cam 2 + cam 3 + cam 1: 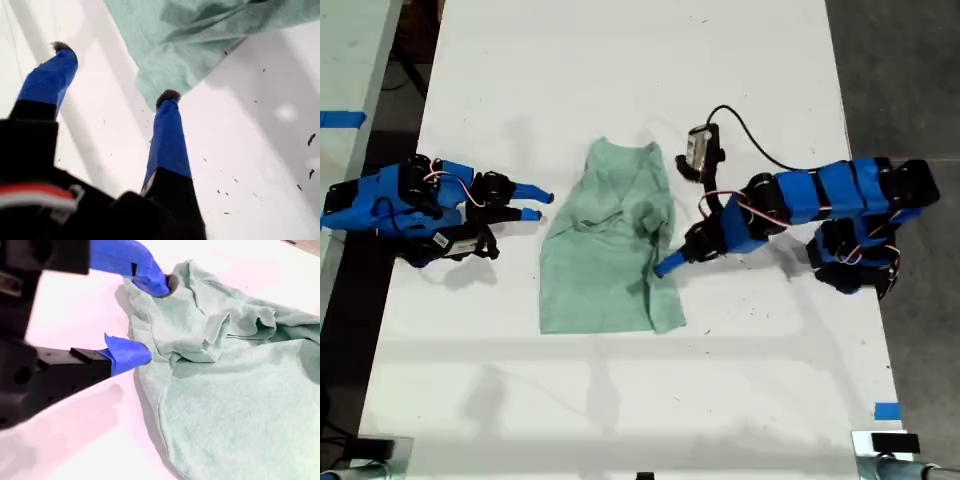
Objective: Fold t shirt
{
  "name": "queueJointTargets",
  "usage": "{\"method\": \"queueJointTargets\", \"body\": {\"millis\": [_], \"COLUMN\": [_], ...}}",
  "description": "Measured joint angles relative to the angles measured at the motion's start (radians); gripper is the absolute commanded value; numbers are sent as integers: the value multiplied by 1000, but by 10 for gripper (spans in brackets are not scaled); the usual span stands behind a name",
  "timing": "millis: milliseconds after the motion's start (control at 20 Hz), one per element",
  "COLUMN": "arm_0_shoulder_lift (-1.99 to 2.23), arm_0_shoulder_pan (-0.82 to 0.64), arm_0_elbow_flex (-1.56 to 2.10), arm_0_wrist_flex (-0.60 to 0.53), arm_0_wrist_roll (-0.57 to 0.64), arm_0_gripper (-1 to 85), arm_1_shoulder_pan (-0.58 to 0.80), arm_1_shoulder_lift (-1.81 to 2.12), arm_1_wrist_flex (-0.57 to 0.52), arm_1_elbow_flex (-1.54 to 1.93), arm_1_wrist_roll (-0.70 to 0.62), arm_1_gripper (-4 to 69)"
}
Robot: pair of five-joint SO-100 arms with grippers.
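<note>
The pale mint-green t shirt lies mid-table, neckline at the far end, its side at the exterior view's right folded inward and bunched. My first gripper is held just above the table at the exterior view's left, open, just short of the shirt's edge. In the first wrist view that gripper has one fingertip close to a corner of the t shirt. My second gripper reaches in from the exterior view's right. It is open, its fingertips above the rumpled edge of the t shirt.
A black cable with a small grey module lies beside the second arm. Blue tape marks sit near the white table's edge at the exterior view's right. Another surface with blue tape stands beyond the table at the exterior view's left.
</note>
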Motion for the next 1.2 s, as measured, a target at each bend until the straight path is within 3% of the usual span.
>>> {"method": "queueJointTargets", "body": {"millis": [200, 250, 300, 350, 500, 600, 650, 750, 850, 950, 1200], "arm_0_shoulder_lift": [0, 0, 0, 0, 0, 0, 0, 0, 0, 0, 0], "arm_0_shoulder_pan": [0, 0, 0, 0, 0, 0, 0, 0, 0, 0, 0], "arm_0_elbow_flex": [0, 0, 0, 0, 0, 0, 0, 0, 0, 0, 0], "arm_0_wrist_flex": [0, 0, 0, 0, 0, 0, 0, 0, 0, 0, 0], "arm_0_wrist_roll": [0, 0, 0, 0, 0, 0, 0, 0, 0, 0, 0], "arm_0_gripper": [180, 180, 180, 180, 180, 180, 182, 186, 186, 186, 186], "arm_1_shoulder_pan": [-6, -6, -6, -8, -28, -38, -38, -31, 52, 38, 40], "arm_1_shoulder_lift": [69, 120, 199, 296, 746, 1081, 1238, 1529, 1503, 1514, 1606], "arm_1_wrist_flex": [-31, -31, -48, -86, -298, -365, -345, -186, -52, -35, -35], "arm_1_elbow_flex": [117, 183, 278, 391, 876, 1230, 1374, 1491, 1496, 1502, 1502], "arm_1_wrist_roll": [6, 23, 44, 66, 158, 202, 216, 233, 190, 149, -74], "arm_1_gripper": [299, 239, 70, -2, 2, 2, 3, 31, 51, 96, 87]}}
